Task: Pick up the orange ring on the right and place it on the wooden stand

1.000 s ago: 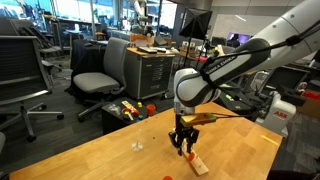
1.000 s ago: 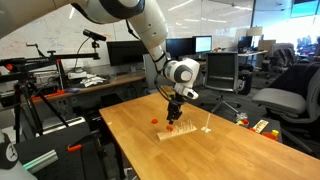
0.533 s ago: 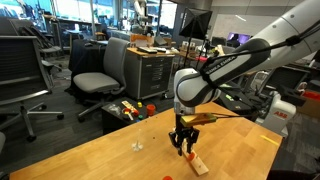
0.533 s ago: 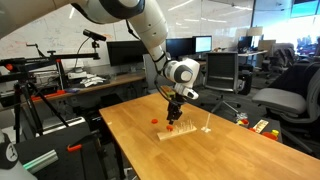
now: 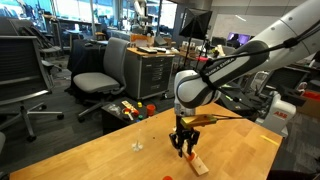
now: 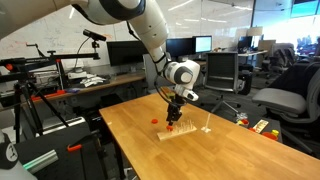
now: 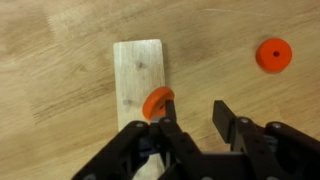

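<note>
The hand (image 7: 195,112) hangs pointing down at a tilt over the worktop (image 7: 60,60), its fingers partly open and the orange ring (image 7: 155,101) at the tip of one. In the wrist view the ring shows tilted at the tip of the finger (image 7: 168,122) on the 9 o'clock side, partly hidden behind it, and bare wood shows through the gap to the opposite finger. The ring is over the near end of the wooden stand (image 7: 138,65), a pale strip that reaches from the hand toward 11 o'clock. A second orange ring (image 7: 273,54) lies flat on the worktop at 2 o'clock from the hand, well apart from the stand. In both exterior views the hand (image 5: 183,148) (image 6: 173,121) is just above the stand (image 5: 198,163) (image 6: 180,132); the ring at the fingertip is small but visible there. A small white piece (image 5: 137,146) sits on the worktop at 9 o'clock from the hand in an exterior view.
</note>
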`<state>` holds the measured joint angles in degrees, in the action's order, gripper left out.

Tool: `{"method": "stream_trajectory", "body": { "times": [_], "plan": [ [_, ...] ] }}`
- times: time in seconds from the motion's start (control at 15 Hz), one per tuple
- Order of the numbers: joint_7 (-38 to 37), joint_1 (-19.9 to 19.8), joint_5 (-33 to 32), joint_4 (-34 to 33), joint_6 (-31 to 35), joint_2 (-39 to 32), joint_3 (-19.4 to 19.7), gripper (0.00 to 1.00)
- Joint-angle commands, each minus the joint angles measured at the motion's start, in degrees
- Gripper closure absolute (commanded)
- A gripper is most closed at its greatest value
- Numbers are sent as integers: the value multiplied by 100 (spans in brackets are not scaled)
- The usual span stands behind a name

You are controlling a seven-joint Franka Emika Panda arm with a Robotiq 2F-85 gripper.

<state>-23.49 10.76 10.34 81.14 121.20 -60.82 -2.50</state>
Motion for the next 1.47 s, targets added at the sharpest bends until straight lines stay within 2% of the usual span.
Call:
{"method": "stream_trajectory", "body": {
  "times": [0.0,1.4],
  "plan": [
    [29,-58,102,-82,-62,-38,-51,80],
    [-15,-92,132,170,26,91,-37,80]
  ]
}}
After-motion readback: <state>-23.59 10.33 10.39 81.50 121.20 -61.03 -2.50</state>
